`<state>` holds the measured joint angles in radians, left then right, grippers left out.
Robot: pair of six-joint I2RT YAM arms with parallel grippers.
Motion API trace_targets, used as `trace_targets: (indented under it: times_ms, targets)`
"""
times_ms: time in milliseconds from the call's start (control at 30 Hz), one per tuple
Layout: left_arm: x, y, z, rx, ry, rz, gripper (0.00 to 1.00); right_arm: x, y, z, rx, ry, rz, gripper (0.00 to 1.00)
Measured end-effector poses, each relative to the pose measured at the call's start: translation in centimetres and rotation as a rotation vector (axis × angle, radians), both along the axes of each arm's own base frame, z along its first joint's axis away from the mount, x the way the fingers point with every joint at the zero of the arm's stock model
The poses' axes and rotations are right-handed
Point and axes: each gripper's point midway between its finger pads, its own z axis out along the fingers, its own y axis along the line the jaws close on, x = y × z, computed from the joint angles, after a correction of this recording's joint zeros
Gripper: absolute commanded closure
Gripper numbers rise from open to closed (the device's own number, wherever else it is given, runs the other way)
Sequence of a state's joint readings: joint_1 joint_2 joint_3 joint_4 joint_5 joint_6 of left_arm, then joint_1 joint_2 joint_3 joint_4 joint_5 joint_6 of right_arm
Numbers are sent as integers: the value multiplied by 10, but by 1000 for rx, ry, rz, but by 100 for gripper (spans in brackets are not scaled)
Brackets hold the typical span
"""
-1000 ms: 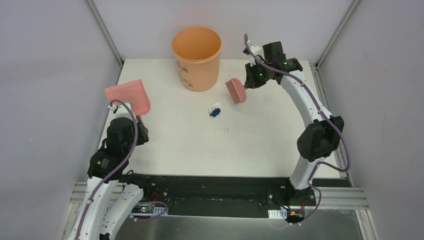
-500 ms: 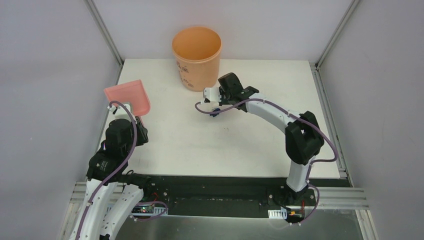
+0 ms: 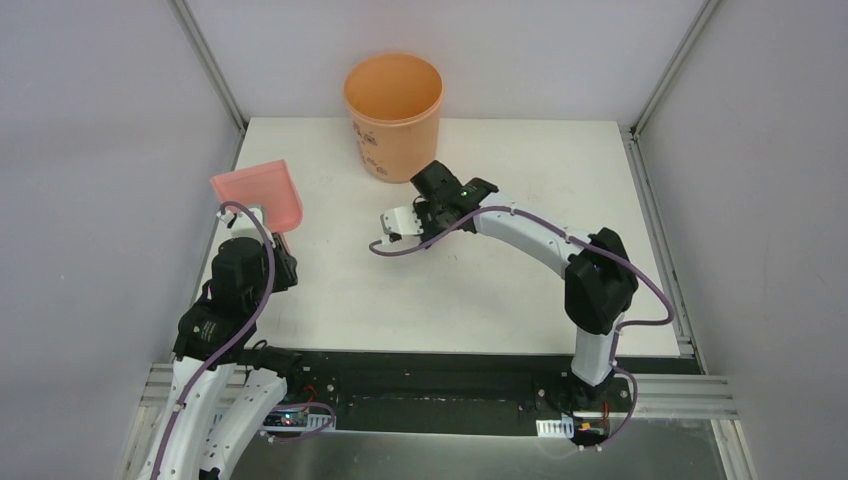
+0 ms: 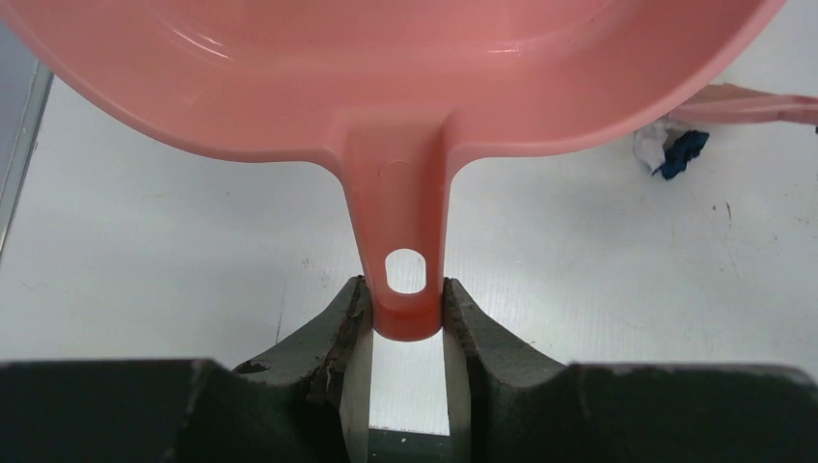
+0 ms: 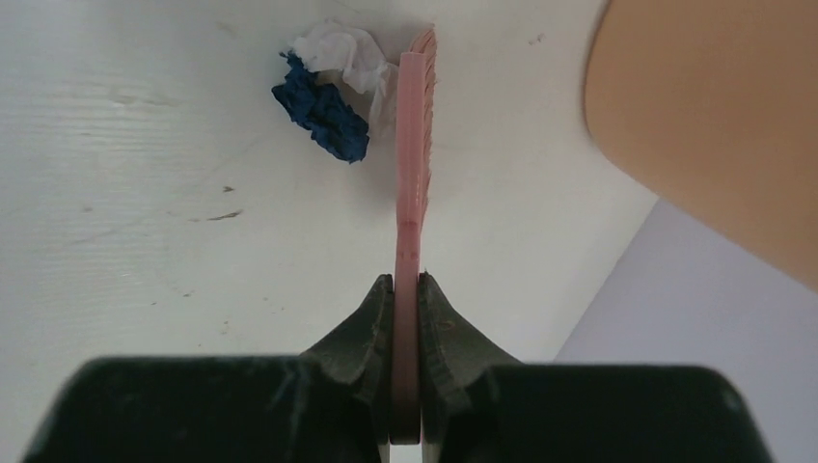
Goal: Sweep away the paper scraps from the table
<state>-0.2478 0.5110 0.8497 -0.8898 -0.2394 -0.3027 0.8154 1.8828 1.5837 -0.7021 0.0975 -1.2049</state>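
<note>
Brush (image 5: 413, 135), clamped in R jaws, swung down, prob touching scraps (image 5: 323, 108); L jaws grip dustpan (image 4: 405, 145).

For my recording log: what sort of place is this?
Probably a lab robot test cell: a white table boxed in by grey walls and metal posts, with left arm and right arm bolted at its near edge.

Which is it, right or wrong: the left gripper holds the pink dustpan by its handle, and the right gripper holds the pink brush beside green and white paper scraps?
Wrong on colour. The right wrist view shows the paper scraps beside the brush are dark blue and white, not green. The rest stands: left gripper on the dustpan handle, right gripper on the brush.
</note>
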Motion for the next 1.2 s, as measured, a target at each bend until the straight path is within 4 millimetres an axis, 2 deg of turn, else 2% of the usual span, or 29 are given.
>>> trace_targets:
  times_ms: [100,200,333,467,567,667,733,800,900,967,1033,1100,1200]
  targets:
    - [0,-1,0,-3,1,-6,100,-29,4,6,-23,50,80,100]
    - [1,-3,-2,-3,14,-11,100,-56,-1,12,-48,90,137,100]
    - [6,-11,-11,-9,65,-51,100,-93,-25,12,-93,163,180,100]
    - [15,-28,-25,-27,144,-125,100,-112,-53,12,-102,195,155,100]
    - [17,-47,-40,-68,240,-212,100,-109,-73,17,-43,227,55,100]
    - [16,-70,-48,-136,356,-297,100,-86,-99,28,78,277,-156,100]
    - [12,-84,-48,-177,411,-352,100,-70,-115,46,195,328,-313,100]
    - [6,-93,-44,-198,435,-386,100,-57,-122,72,329,358,-425,100]
    - [-7,-98,-33,-215,454,-420,100,-67,-106,98,488,461,-475,100]
    - [-16,-99,-22,-224,462,-434,100,-92,-87,103,559,617,-486,100]
    - [-24,-101,-12,-241,468,-452,100,-117,-68,101,590,824,-521,100]
    - [-34,-102,-4,-259,479,-473,100,-133,-51,93,591,1026,-573,100]
    - [-51,-100,0,-255,509,-489,100,-140,-34,67,542,1278,-696,100]
